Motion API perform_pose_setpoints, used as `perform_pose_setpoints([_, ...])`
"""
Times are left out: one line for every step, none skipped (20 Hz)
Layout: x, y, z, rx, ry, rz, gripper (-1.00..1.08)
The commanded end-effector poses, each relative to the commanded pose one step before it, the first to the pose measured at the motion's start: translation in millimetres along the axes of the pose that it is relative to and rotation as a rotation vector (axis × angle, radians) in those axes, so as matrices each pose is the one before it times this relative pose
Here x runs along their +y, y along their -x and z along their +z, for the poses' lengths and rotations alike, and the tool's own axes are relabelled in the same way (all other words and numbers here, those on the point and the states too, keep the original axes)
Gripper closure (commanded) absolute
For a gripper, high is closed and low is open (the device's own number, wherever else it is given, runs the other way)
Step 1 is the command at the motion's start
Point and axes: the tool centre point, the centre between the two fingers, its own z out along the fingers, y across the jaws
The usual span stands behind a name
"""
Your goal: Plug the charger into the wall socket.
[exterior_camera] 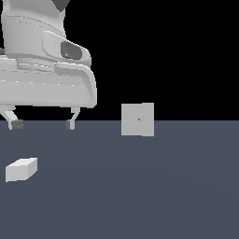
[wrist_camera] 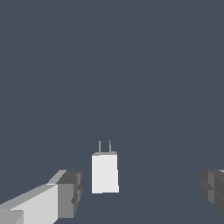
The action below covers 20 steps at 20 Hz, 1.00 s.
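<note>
There is one charger (exterior_camera: 21,169), a small white block, lying on the one dark floor (exterior_camera: 140,196). Two thin prongs (wrist_camera: 104,146) stick out of its end. There is one wall socket (exterior_camera: 137,119), a flat grey square standing well apart from the charger. There is one gripper (exterior_camera: 44,124) with two fingers (exterior_camera: 70,124).

Charger (exterior_camera: 21,169) lies on the floor (exterior_camera: 140,196) at the exterior view's left, near the front. Socket (exterior_camera: 137,119) stands upright farther back, to its right, well apart. Gripper (exterior_camera: 44,124) hangs above the floor, behind the charger, left of the socket, touching neither.
</note>
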Motion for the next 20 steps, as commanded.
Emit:
perform_pose_setpoints([-10.28, 6.1, 7.93, 0.01424, -0.00009, -0.01853, -0.92])
perform_pose_setpoints([-3.39, 1.95, 2.77, 0.00429, 0.00039, -0.00614, -0.92])
perform_pose_setpoints([-3.06, 1.76, 2.58, 0.0039, 0.00049, -0.00555, -0.92])
perform_pose_setpoints([-2.78, 1.57, 2.34, 0.00357, 0.00053, -0.00506, -0.92])
perform_pose_setpoints([-2.47, 1.4, 2.11, 0.0032, 0.00053, -0.00453, -0.92])
perform_pose_setpoints([-2.13, 1.22, 1.88, 0.00278, 0.0005, -0.00392, -0.92])
perform_pose_setpoints([-1.87, 1.04, 1.6, 0.00245, 0.00048, -0.00345, -0.92])
perform_pose_setpoints([-1.54, 0.87, 1.37, 0.00202, 0.00044, -0.00285, -0.92])
perform_pose_setpoints([-1.24, 0.69, 1.11, 0.00164, 0.0004, -0.00229, -0.92])
perform_pose_setpoints([-0.94, 0.51, 0.85, 0.00126, 0.00037, -0.00174, -0.92])
perform_pose_setpoints([-0.59, 0.33, 0.64, 0.0008, 0.00031, -0.00108, -0.92])
perform_pose_setpoints([-0.4, 0.14, 0.3, 0.00057, 0.00034, -0.00072, -0.92])
perform_pose_setpoints([-0.04, -0.03, 0.13, 0.0, 0.0, 0.0, -0.92])
perform_pose_setpoints([0.41, -0.21, -0.09, -0.00043, 0.00036, 0.0008, -0.92])
perform_pose_setpoints([0.49, -0.37, -0.42, -0.00065, 0.00006, 0.001, -0.92])
perform_pose_setpoints([0.51, -0.27, -0.26, -0.00066, 0.00002, 0.001, -0.92])
perform_pose_setpoints([-0.02, -0.1, -0.22, 0.0, 0.0, 0.0, -0.92])
perform_pose_setpoints([-0.48, 0.39, 0.38, -0.00009, -0.00028, -0.00093, -0.92])
perform_pose_setpoints([0.01, 0.07, 0.25, 0.0, 0.0, 0.0, -0.92])
perform_pose_setpoints([0.02, 0.21, 0.75, 0.0, 0.0, 0.0, -0.92])
